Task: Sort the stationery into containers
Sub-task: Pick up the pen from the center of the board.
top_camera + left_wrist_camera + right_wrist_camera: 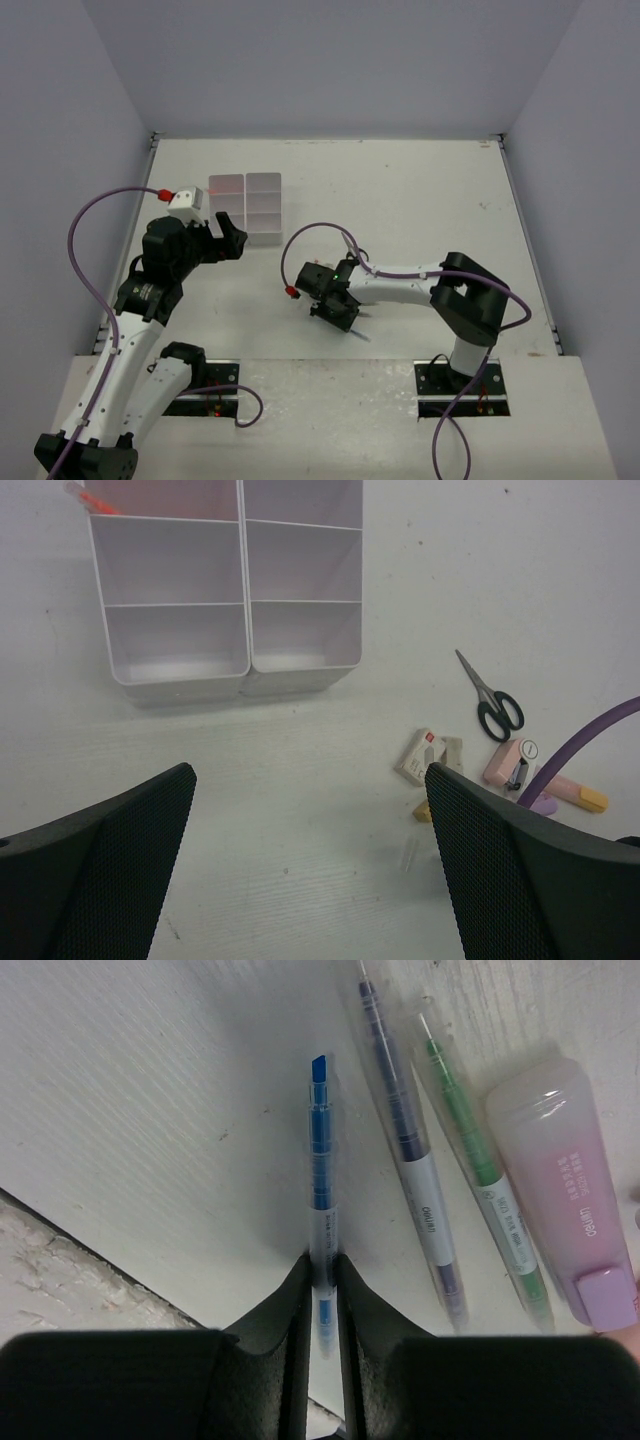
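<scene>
Right end effector [321, 1265] is squeezed tight on the blue pen [319, 1150], right beside a darker pen [400, 1120] and a green pen [470, 1140] on the counter [150, 1110]. Left end effector [311, 770] is spread wide apart, holds nothing, and hangs above the counter near the tray [178, 675].

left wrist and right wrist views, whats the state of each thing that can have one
right gripper: shut on the blue pen
blue pen: pinched near one end by the right gripper
left gripper: open, holding nothing
scissors: blades closed, lying flat
tray: upright, near four compartments empty
red-orange item: inside the tray's far left compartment
green pen: lying loose
purple marker: lying loose beside the green pen
</scene>
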{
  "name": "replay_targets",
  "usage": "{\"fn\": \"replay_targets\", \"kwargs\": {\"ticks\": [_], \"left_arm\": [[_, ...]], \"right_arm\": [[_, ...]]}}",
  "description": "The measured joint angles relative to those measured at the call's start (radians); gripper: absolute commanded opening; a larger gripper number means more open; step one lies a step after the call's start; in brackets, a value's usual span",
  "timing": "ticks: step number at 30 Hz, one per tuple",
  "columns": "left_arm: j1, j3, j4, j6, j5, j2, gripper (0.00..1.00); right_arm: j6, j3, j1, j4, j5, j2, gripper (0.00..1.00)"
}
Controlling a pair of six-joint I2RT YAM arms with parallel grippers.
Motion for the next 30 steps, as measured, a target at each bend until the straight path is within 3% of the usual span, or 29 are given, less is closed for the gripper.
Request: {"fn": "replay_targets", "kwargs": {"ticks": [4,13,23,30], "left_arm": [[0.000,0.000,0.000,0.000,0.000,0.001,1.00],[0.000,0.000,0.000,0.000,0.000,0.002,1.00],[-0.008,0.000,0.000,0.000,0.001,0.008,1.00],[-0.092,0.000,0.007,0.006,0.022,0.093,1.00]], "right_arm": [[-0.001,0.000,0.001,0.000,-0.008,0.000,0.01],[-0.006,-0.001,0.017,-0.003,-0.025,-0.027,0.00],[-0.012,-0.027,0.018,0.004,-0.027,-0.250,0.00],[0.000,-0.126,-0.015,0.024,0.008,-0.472,0.00]]}}
